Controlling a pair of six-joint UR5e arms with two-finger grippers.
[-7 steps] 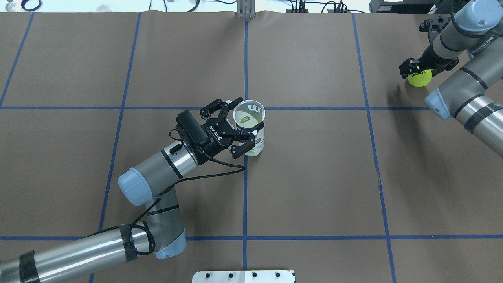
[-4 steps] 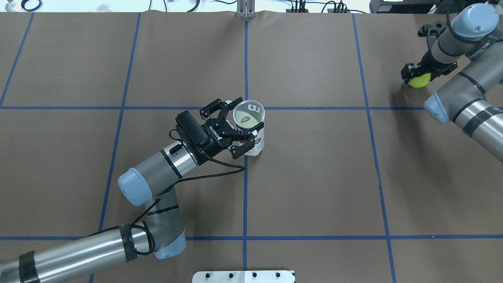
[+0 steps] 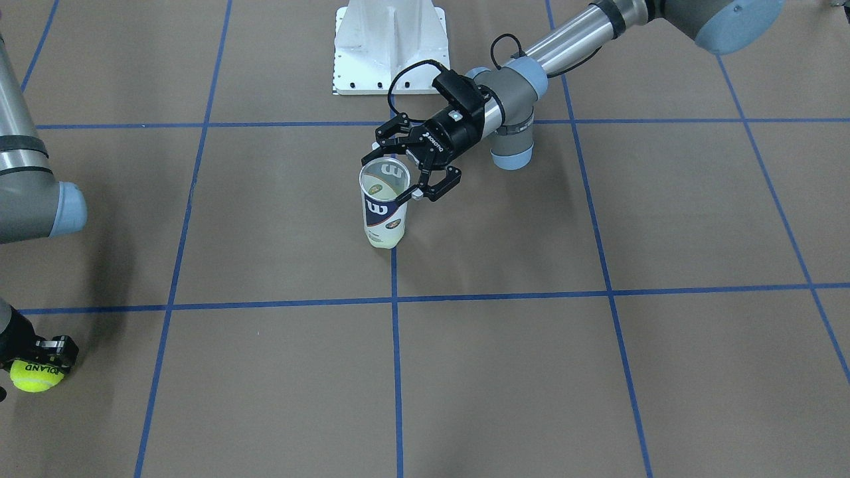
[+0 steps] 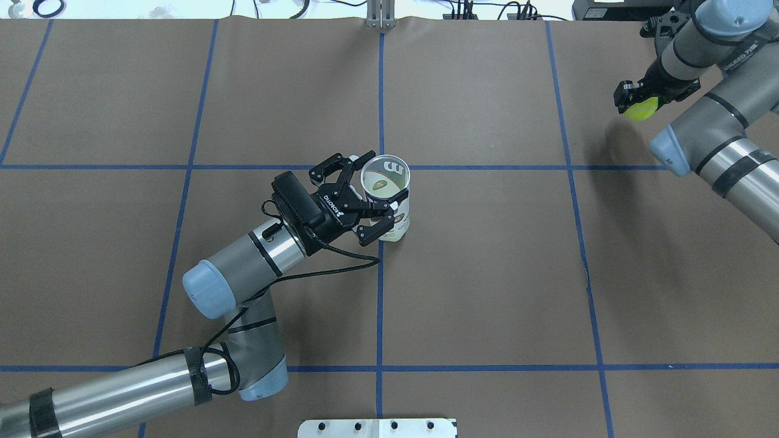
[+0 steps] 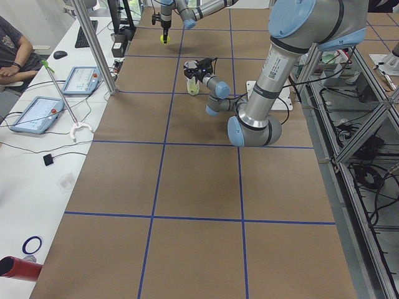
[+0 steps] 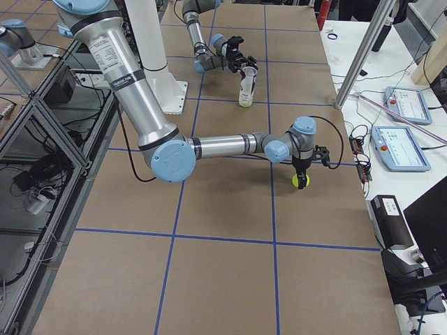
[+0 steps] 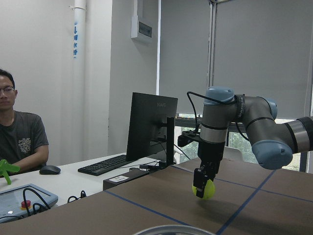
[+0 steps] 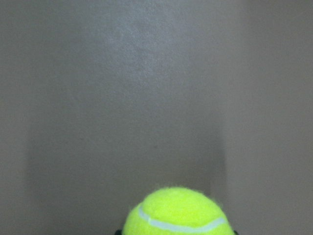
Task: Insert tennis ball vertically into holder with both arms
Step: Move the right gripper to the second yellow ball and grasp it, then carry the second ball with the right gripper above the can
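Note:
The holder (image 4: 398, 222), a clear can with a navy-and-white "W" label, stands upright with its mouth open at the table's middle (image 3: 384, 216). Something yellow-green shows at its bottom. My left gripper (image 4: 383, 185) reaches in from the side, its fingers closed on the can just below the rim (image 3: 392, 179). My right gripper (image 4: 636, 102) is shut on a yellow-green tennis ball (image 4: 640, 111) and holds it above the table at the far right. The ball also shows in the front view (image 3: 33, 376), the left wrist view (image 7: 204, 189) and the right wrist view (image 8: 176, 214).
The white robot base plate (image 3: 388, 46) is at the near edge. Blue tape lines grid the brown table cover (image 4: 487, 274). An operators' bench with tablets (image 6: 401, 146), a monitor (image 7: 151, 125) and a seated person (image 7: 19, 137) lies beyond the far edge.
My right gripper has closed on the tennis ball. The left gripper and the holder have not moved.

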